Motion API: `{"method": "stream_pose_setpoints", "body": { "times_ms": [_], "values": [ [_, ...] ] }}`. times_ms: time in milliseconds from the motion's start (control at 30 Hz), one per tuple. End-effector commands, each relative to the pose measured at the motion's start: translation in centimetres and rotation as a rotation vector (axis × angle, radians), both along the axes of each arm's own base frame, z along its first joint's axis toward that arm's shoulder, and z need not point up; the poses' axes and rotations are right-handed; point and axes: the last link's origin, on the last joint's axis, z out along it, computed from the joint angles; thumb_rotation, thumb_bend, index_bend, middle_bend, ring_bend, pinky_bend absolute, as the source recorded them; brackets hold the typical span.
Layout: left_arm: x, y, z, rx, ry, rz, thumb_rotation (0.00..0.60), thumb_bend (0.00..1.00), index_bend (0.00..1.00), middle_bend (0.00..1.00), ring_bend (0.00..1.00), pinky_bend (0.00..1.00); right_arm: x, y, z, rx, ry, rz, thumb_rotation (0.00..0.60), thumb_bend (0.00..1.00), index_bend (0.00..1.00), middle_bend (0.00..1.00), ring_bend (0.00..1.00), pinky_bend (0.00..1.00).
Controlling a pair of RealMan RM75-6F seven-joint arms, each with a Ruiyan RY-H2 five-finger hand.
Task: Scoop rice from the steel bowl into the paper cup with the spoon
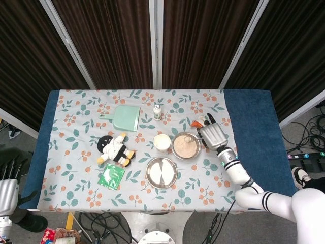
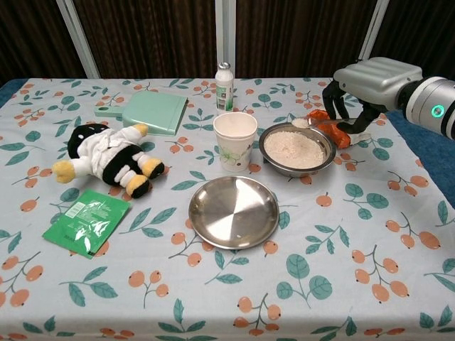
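While my right hand (image 2: 362, 85) hovers at the right of the steel bowl (image 2: 296, 149), its fingers curl down around the handle of the spoon (image 2: 323, 122). I hold the spoon with its tip over the bowl's far right rim, a small heap of rice (image 2: 301, 122) showing in it. More rice fills the bowl. Paper cup (image 2: 235, 140) stands upright just left of the bowl, touching or nearly so; it carries a faint green leaf print, no legible text. Orange-and-white packet (image 2: 334, 132) lies under the hand, partly hidden. Empty steel plate (image 2: 233, 211) sits nearer, in front of cup and bowl.

Left hand (image 1: 7, 185) is off the table at the left edge of the head view; its fingers are spread open.

Small white bottle (image 2: 225, 87) at the far side has a green label, and the green sachet (image 2: 87, 220) has print, both too small to read.
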Motion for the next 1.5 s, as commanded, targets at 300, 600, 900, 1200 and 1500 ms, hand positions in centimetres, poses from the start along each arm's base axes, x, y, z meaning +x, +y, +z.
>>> {"method": "stream_pose_setpoints", "body": {
  "times_ms": [300,600,900,1200,1500],
  "values": [
    [0.1,0.2,0.2,0.005,0.001,-0.006,0.600,0.07,0.18,0.12,0.06,0.04,4.6,-0.4,2.1,0.020,-0.007,0.093,0.600,0.34,0.65,0.61,0.26,0.00],
    [-0.2,0.0,0.2,0.009,-0.002,0.005,0.600,0.07,0.18,0.12,0.06,0.04,9.9,-1.2,0.3,0.081,0.119,0.197,0.600,0.35,0.65,0.61,0.26,0.00],
    [-0.8,-0.4,0.1,0.011,-0.011,0.026,0.600,0.07,0.18,0.12,0.06,0.04,13.0,-1.3,-2.9,0.080,0.302,0.291,0.600,0.35,0.65,0.61,0.27,0.00],
    [-1.4,-0.8,-0.2,0.006,-0.016,0.043,0.600,0.07,0.18,0.12,0.06,0.04,14.3,-0.7,-4.4,-0.004,0.530,0.446,0.600,0.35,0.65,0.61,0.27,0.00],
    [-1.2,-0.6,-0.2,0.009,-0.012,0.031,0.600,0.07,0.18,0.12,0.06,0.04,15.6,-0.8,-3.9,-0.101,0.723,0.679,0.600,0.34,0.65,0.61,0.27,0.00]
  ]
}}
